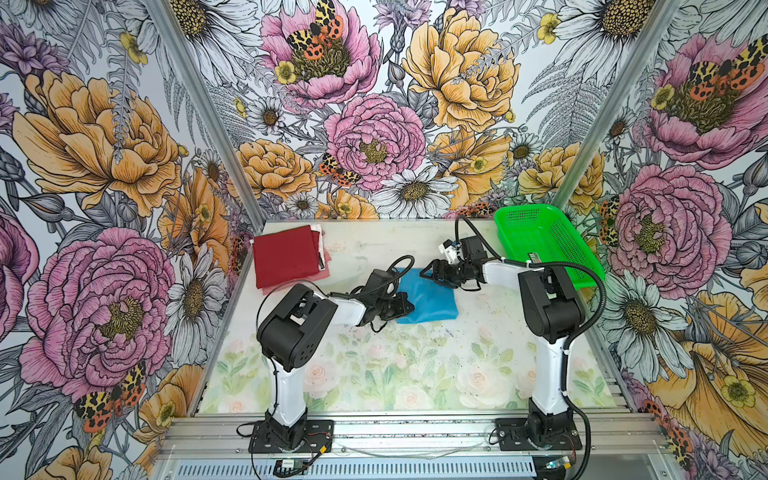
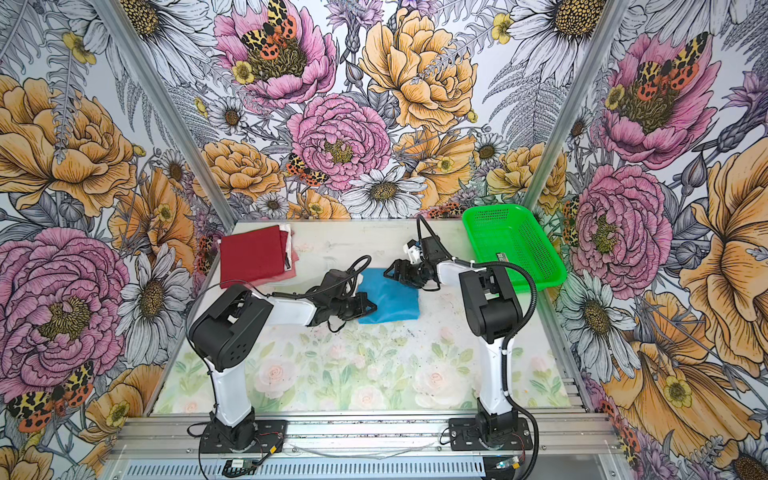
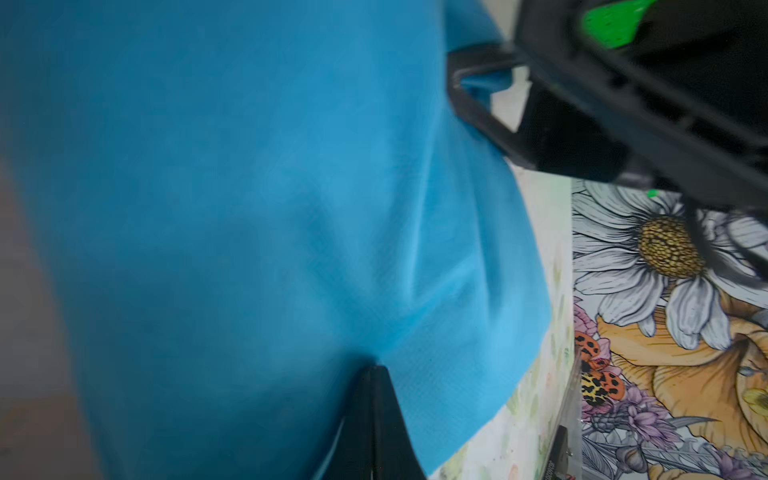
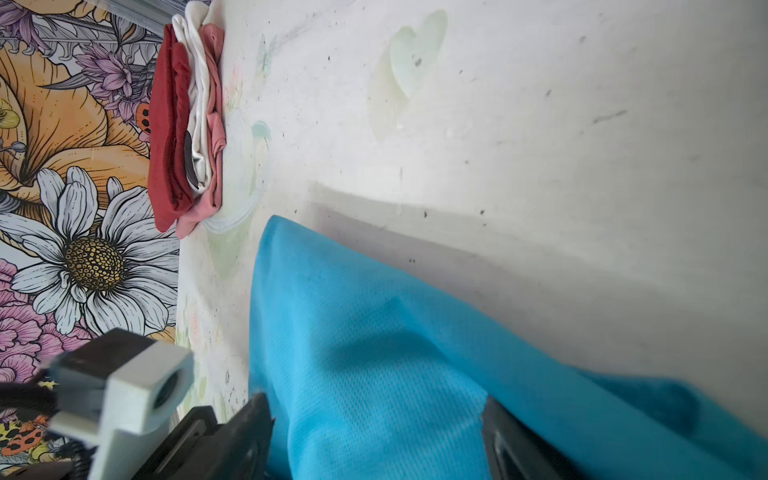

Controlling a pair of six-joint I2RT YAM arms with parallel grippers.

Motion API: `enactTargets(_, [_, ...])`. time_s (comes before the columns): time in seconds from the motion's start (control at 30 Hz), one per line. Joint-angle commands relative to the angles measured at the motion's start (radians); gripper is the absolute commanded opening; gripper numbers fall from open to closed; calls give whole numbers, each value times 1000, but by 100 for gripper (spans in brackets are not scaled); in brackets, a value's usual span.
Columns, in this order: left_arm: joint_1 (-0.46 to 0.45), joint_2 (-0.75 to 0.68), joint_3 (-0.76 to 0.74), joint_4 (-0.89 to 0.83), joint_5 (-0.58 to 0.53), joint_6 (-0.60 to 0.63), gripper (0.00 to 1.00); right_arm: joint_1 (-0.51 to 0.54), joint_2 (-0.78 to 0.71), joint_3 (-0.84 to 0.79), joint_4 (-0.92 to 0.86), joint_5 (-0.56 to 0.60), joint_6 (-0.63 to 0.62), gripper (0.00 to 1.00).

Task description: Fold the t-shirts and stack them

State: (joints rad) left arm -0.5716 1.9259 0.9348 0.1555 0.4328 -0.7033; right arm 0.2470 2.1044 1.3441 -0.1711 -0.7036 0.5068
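A likely soft, light sky-blue t-shirt [image 1: 430,300] lies folded on the table [image 1: 415,365]. Left tool [image 1: 409,307] clenches its side edge; right tool [image 1: 428,275] straddles the far edge, released. Best gripped at corners.

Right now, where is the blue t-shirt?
In both top views the blue t-shirt lies mid-table between the left gripper and the right gripper, right of the maroon-topped stack.

My sky-blue shirt [image 1: 428,297] is lying folded at mid-frame; the maroon shirt [image 1: 286,255] is topping a white-and-pink stack [image 1: 327,261] upper left.
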Motion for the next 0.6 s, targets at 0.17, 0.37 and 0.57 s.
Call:
enactTargets(0.17, [69,-173,-37,-190,-70,109,8,-4,-126,-72,-92,77,-23,82])
enactTargets(0.37, [95,-180,80,-335,-38,209,61,-4,-250,-107,-208,218,-61,82])
enactTargets(0.57, [112,-48,205,-425,-42,274,80,10,-287,-72,-464,513,-141,82])
